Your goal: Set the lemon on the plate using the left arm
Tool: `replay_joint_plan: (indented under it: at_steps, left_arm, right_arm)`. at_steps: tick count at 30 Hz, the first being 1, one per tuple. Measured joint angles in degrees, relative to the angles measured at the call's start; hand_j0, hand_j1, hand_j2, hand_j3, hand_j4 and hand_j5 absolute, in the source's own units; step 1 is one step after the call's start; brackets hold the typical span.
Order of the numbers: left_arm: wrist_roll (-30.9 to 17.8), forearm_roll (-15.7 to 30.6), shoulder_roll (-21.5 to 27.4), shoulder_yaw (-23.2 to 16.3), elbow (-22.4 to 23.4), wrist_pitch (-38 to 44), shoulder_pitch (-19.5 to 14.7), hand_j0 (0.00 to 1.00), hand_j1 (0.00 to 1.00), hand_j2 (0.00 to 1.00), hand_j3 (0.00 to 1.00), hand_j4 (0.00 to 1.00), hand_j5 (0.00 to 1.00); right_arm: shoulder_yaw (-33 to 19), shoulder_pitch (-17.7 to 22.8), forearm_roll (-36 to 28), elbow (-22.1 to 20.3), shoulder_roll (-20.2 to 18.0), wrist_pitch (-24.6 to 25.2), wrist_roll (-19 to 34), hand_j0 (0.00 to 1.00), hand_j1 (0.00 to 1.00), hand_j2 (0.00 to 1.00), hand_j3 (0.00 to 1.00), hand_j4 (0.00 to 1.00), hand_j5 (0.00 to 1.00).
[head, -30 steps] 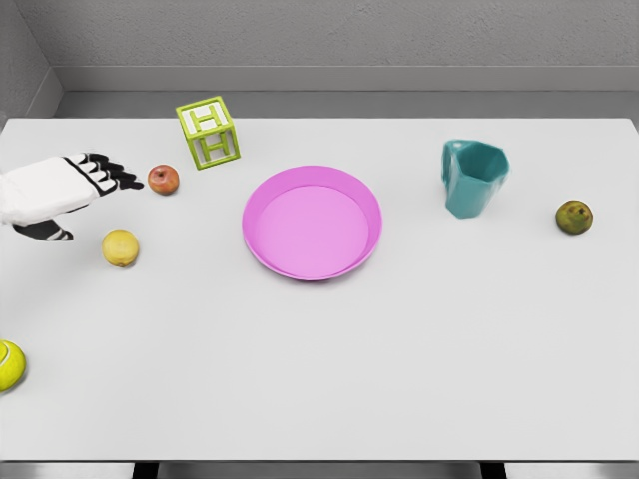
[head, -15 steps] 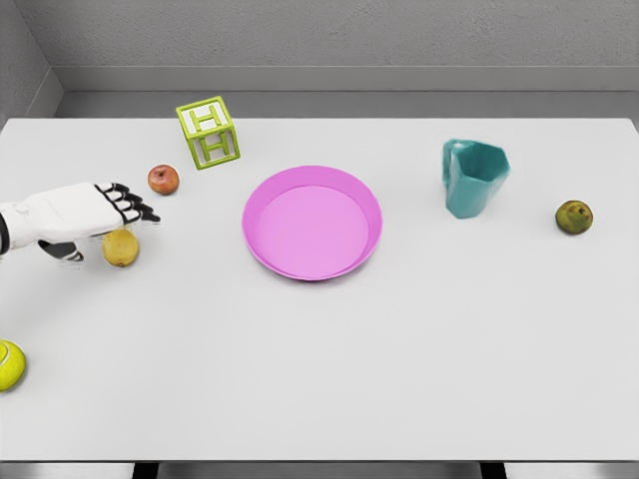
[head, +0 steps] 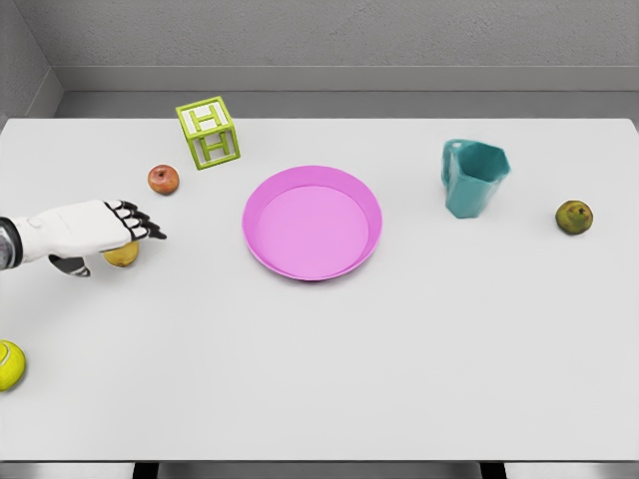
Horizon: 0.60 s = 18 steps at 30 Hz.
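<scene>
Brightness: bright and even across the white worktop (head: 399,379), with no dim corners.
Light source: diffuse, seemingly from overhead; no lamp or hotspot shows.
Shadows: very faint and soft; only a slight darkening sits under the left hand (head: 85,228) and under the plate (head: 255,249) to the hand's right.
Glare: none on the worktop; the white surface stays clean without blown-out patches.
Sharpness: crisp everywhere, near and far from the hand; nothing is out of focus or motion-blurred.
Distortion: the worktop's edges run straight, with no visible bending at the frame borders.
Render quality: smooth simulator look, slight compression softness on object outlines.
</scene>
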Motion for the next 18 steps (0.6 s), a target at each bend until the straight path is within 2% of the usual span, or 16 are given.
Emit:
replay_joint_plan:
  at_steps: [18]
  left_arm:
    - [0.3,-0.7,0.0,0.0,2.1,0.0,-0.9,1.0,1.0,1.0,1.0,1.0,1.0]
  right_arm:
    - [0.0,0.0,0.0,0.0,0.0,0.0,0.0,1.0,1.0,1.0,1.0,1.0,1.0]
